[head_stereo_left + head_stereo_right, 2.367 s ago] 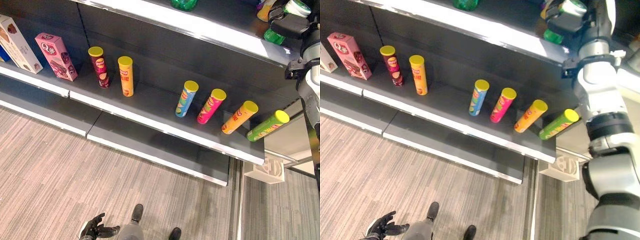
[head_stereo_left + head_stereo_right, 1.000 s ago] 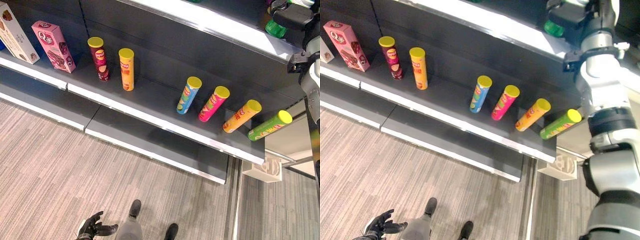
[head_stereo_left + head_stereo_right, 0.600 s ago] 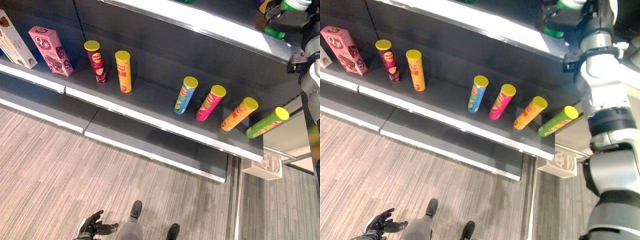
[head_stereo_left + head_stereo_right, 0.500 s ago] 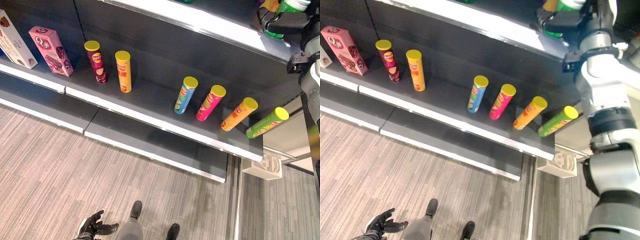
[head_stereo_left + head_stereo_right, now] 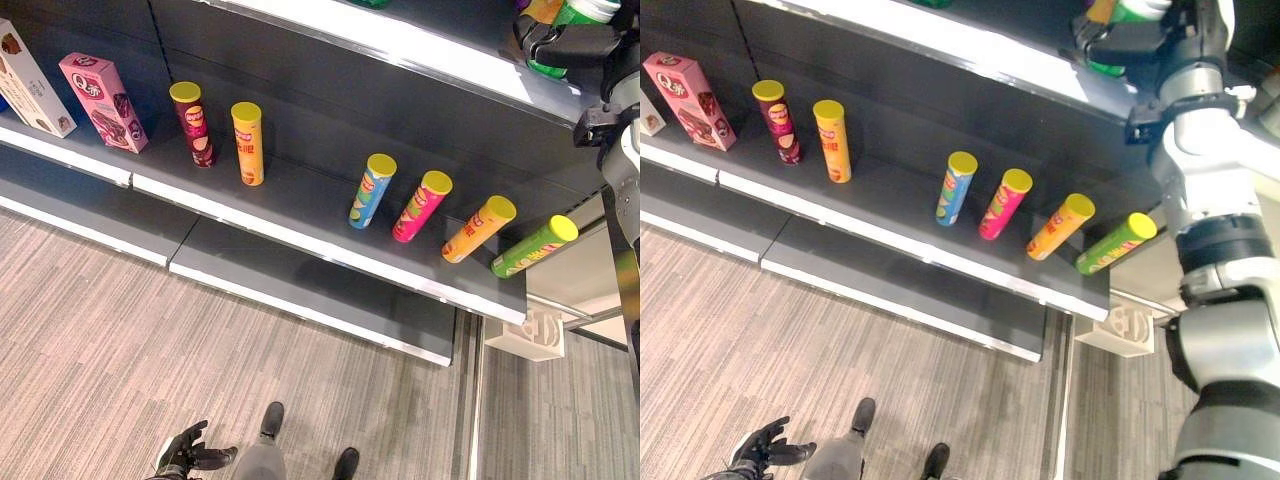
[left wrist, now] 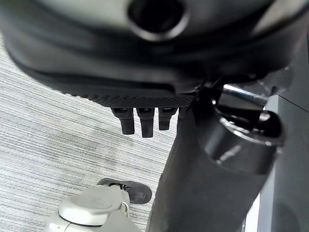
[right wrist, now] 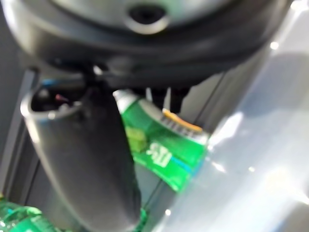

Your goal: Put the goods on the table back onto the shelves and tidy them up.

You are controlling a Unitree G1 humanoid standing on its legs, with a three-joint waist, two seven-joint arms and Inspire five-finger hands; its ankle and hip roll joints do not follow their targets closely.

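The green bottle has been let go, apparently, by the right hand on the upper shelf, upper right. The hand should be drawn back next. The left hand, lower left, hangs relaxed.

The scene is lit evenly from above. A bright glare band is thrown along the pale front edge of the upper dark metal shelf. Soft shadows are cast behind the upright yellow-lidded cardboard tubes. In the right wrist view, the green plastic bottle is blurred, and white highlights are smeared across the shelf surface.
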